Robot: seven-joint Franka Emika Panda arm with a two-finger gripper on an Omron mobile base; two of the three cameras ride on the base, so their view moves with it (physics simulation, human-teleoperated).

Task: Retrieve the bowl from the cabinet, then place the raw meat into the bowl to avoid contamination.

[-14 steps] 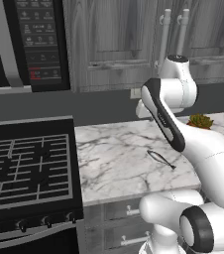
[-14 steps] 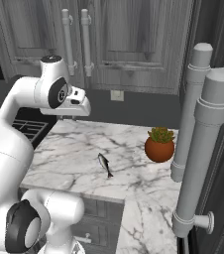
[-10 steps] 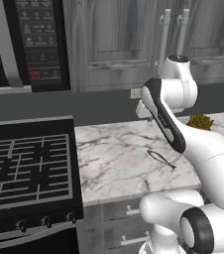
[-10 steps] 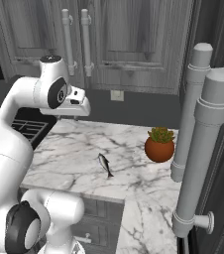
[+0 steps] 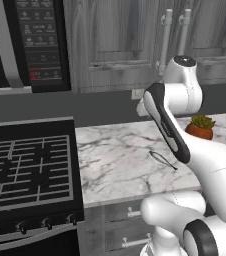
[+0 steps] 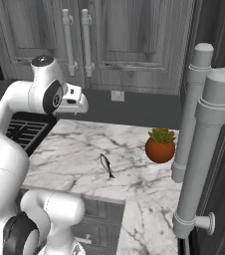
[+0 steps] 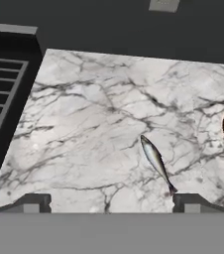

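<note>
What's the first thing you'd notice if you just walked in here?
Probably the big white robot arm, its open gripper hanging high over the marble counter. Right under it lies a tiny silvery fish, the raw meat, all alone, with an orange plant pot off to one side. Behind, the grey cabinet doors are shut.

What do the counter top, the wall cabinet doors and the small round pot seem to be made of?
The white grey-veined counter top looks like polished marble: irregular dark veins, faint sheen. The grey panelled wall cabinet doors look like matt stained wood, with visible grain; their pale bar handles could be brushed metal or plastic. The round orange-brown plant pot looks like smooth terracotta, perhaps glazed.
</note>
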